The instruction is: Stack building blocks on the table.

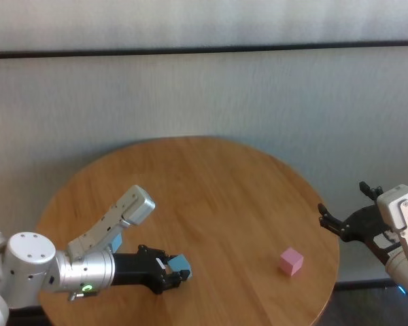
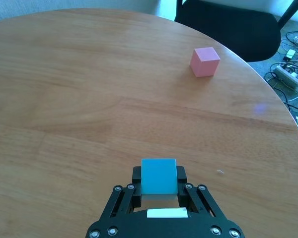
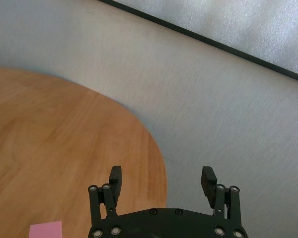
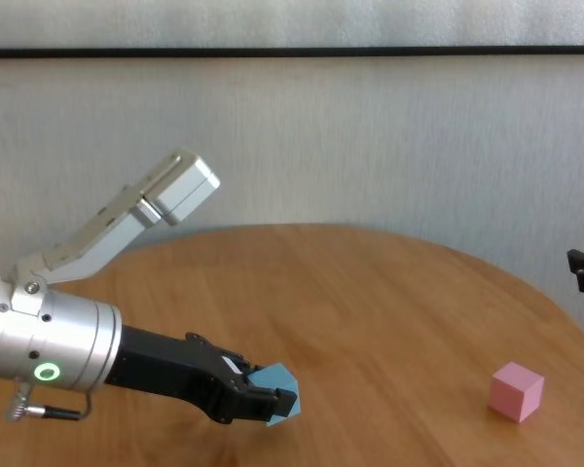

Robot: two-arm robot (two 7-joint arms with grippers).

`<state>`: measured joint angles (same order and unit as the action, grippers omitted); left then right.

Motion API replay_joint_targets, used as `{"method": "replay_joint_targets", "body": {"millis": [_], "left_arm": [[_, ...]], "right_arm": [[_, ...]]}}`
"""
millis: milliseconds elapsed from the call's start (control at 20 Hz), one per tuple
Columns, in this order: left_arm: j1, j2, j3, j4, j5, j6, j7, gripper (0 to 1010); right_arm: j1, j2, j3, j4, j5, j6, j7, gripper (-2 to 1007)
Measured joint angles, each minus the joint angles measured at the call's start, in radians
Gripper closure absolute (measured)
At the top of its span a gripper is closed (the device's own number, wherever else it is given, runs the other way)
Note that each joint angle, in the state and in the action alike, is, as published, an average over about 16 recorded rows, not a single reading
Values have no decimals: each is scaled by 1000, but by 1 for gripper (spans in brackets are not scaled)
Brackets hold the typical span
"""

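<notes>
My left gripper is shut on a light blue block and holds it low over the front left of the round wooden table. The left wrist view shows the block between the fingers. In the chest view it looks tilted. The pink block sits alone near the table's right front edge, and also shows in the left wrist view and the chest view. A light blue patch shows behind my left forearm, mostly hidden. My right gripper is open and empty, off the table's right edge.
A pale wall stands behind the table. A black chair and floor cables lie beyond the table's edge past the pink block. Bare wood stretches between the held block and the pink one.
</notes>
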<state>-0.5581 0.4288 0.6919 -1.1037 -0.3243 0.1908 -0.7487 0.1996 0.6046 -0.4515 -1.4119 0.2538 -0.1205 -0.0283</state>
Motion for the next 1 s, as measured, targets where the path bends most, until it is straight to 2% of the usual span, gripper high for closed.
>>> {"method": "replay_joint_targets", "body": {"millis": [200, 450, 750, 1000], "left_arm": [[0, 1, -1, 0, -1, 0, -1, 594], [1, 1, -1, -1, -1, 0, 0, 516], [3, 4, -4, -6, -4, 0, -1, 352], [22, 27, -28, -38, -35, -3, -8, 188]], "right_arm": [[0, 0, 0, 0, 0, 0, 0, 0], [0, 0, 0, 0, 0, 0, 0, 0], [0, 0, 0, 0, 0, 0, 0, 0], [0, 0, 0, 0, 0, 0, 0, 0]]}}
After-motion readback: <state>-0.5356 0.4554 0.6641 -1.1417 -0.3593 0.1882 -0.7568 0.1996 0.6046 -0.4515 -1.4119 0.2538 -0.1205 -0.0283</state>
